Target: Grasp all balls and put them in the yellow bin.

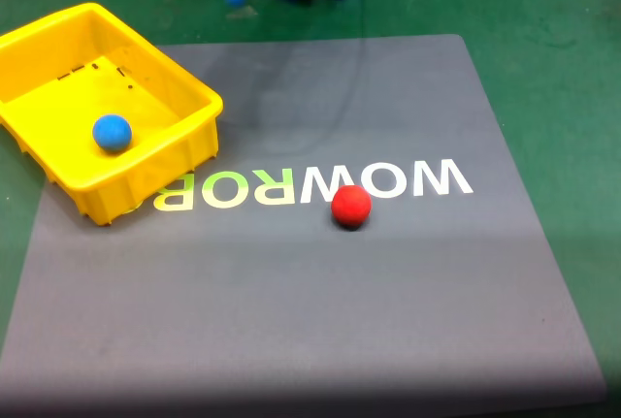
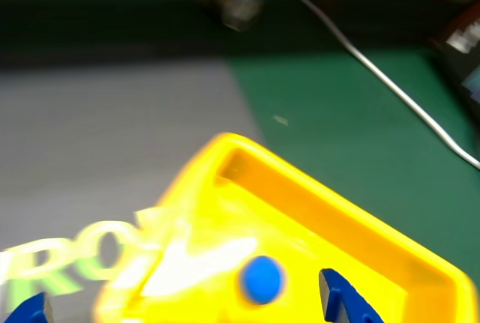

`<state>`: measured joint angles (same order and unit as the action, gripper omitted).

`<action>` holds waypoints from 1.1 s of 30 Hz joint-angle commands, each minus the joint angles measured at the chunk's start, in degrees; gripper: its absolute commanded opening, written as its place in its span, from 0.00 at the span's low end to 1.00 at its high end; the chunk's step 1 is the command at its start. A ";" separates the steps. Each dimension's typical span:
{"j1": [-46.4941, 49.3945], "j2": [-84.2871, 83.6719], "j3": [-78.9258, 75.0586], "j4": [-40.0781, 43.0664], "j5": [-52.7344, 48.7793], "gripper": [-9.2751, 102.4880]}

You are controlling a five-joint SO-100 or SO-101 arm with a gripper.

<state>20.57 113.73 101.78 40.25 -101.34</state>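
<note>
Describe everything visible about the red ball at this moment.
The red ball is small, round and matte, evenly red. In the fixed view it rests on the grey mat, just below the printed white letters, with a faint shadow beneath. It sits apart from the yellow bin, to its right, and nothing else touches it.

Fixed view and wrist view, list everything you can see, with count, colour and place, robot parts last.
blue ball: one, blue, inside the yellow bin.
red ball: one, red, on the mat below the lettering.
yellow bin: one, yellow, on the mat's left edge in the fixed view.
mat: one, grey with lettering, on the green table.
cable: one, white, on the table.
gripper: blue, open above the bin, holding nothing.
</note>
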 commanded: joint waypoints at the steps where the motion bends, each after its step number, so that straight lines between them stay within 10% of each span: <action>1: -8.53 3.69 0.88 0.26 1.41 0.43; 33: -20.65 -55.63 -37.62 -10.55 -1.32 0.42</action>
<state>-0.18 57.66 68.29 30.41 -102.39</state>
